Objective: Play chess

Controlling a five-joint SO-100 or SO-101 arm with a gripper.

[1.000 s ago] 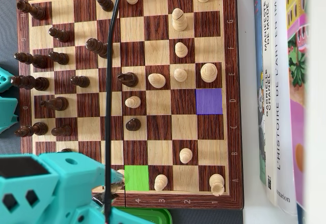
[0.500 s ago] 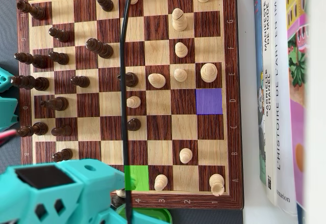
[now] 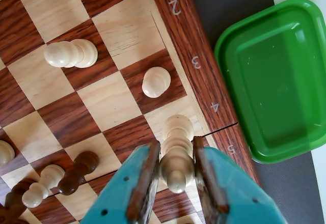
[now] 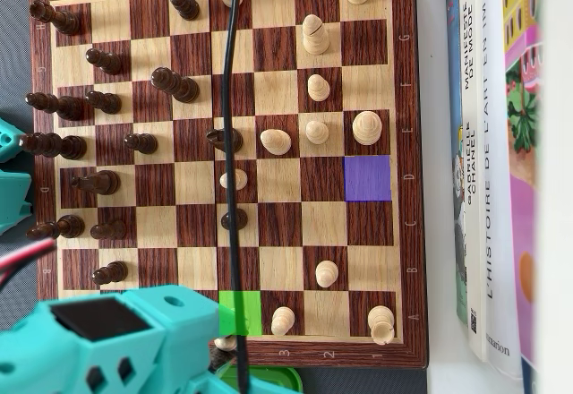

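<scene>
Chessboard (image 3: pixel 76 102) fills the wrist view, and the teal end effector (image 3: pixel 176 180) comes up from the bottom edge with its two fingers pressed against the sides of a pale chess piece (image 3: pixel 177 152), right by the board's numbered border near the 4 and 5. A pale pawn (image 3: pixel 156 81) stands just past it on a dark square. Off the border lies a green tray (image 3: pixel 275 79), cut off by the right edge of the view.

Overhead now: the chessboard (image 4: pixel 224 157) is mostly in view, and the teal arm (image 4: pixel 116 345) crowds its lower left corner, hiding the grip. Only a sliver of the tray (image 4: pixel 264 378) peeks out below the border. A green square (image 4: pixel 240 313) sits beside the arm, a purple square (image 4: pixel 367 178) toward the books (image 4: pixel 497 143).
</scene>
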